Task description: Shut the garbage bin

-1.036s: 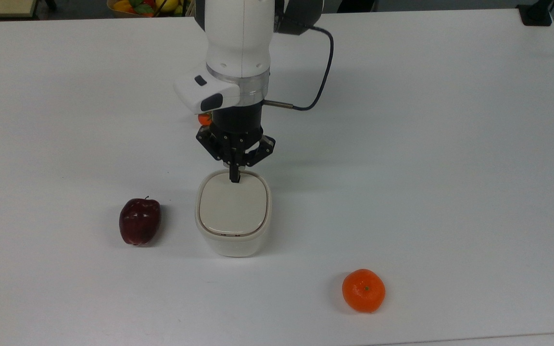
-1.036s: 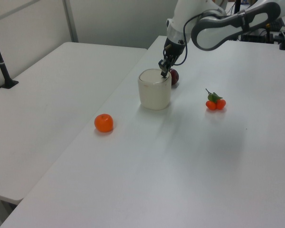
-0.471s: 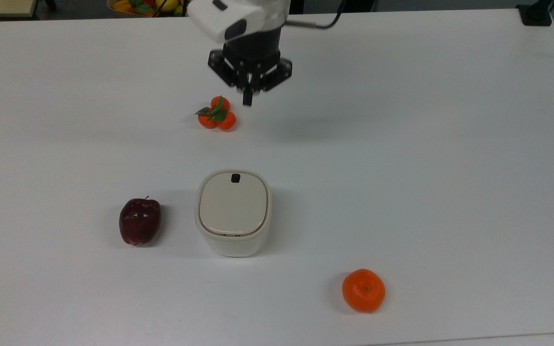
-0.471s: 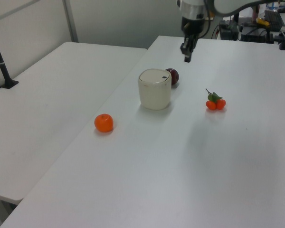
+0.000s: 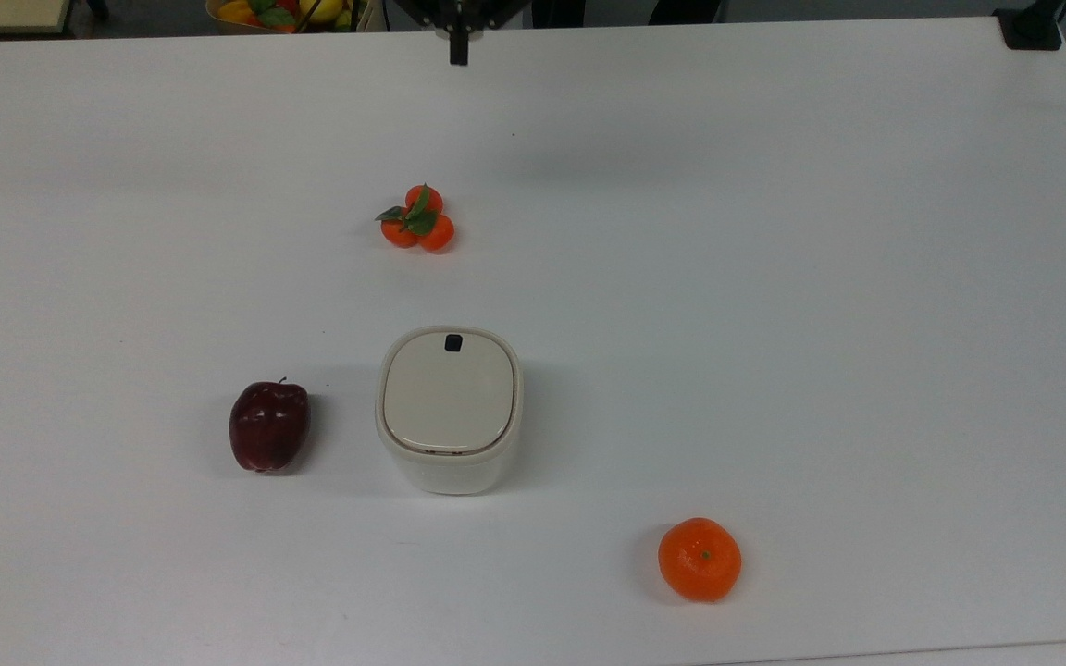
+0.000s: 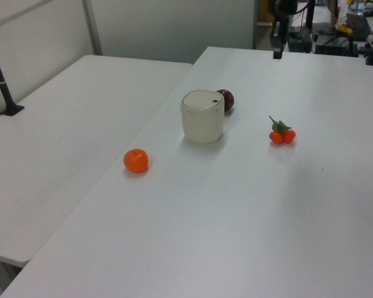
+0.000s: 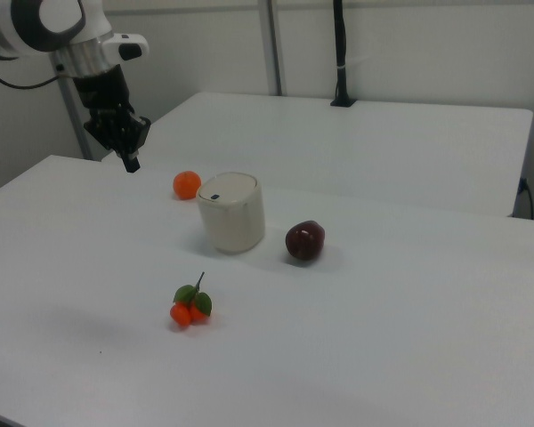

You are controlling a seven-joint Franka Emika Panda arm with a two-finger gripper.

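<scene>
The cream-white garbage bin (image 5: 449,412) (image 6: 202,117) (image 7: 232,212) stands mid-table with its beige lid lying flat and shut, the small black button (image 5: 452,343) at its far rim in the top view. My gripper (image 5: 458,51) (image 6: 277,53) (image 7: 131,162) hangs high above the table, far from the bin, near the top view's upper edge. Its fingers are shut together with nothing between them.
A dark red apple (image 5: 269,426) lies beside the bin on the top view's left. A cluster of small oranges with leaves (image 5: 417,220) sits between bin and gripper. A tangerine (image 5: 700,559) rests near the top view's lower right. A fruit basket (image 5: 283,11) shows at the table's far edge.
My gripper lifted off the bin lid and pulled back up and away toward the table's far edge. The bin lid stays flat and shut.
</scene>
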